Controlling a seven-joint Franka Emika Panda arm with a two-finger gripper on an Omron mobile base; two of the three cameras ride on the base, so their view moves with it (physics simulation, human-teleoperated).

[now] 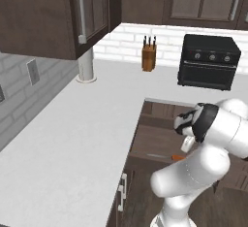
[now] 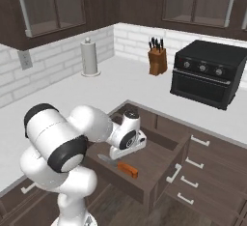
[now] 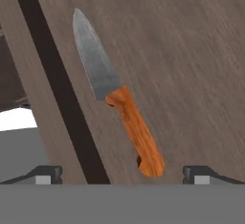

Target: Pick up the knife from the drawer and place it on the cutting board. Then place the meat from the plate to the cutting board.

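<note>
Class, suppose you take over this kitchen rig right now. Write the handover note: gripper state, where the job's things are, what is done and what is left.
Gripper: open, holding nothing, poised over the open drawer.
Knife: lying flat on the drawer floor, orange handle nearest the fingertips, blade pointing away; not yet grasped.
Cutting board, plate and meat: not visible from here, so locate them before moving on.
Done: drawer is open and the gripper is lined up above the knife.
Left: lower and close on the handle, lift the knife out, set it on the cutting board, then move the meat from plate to board.
</note>
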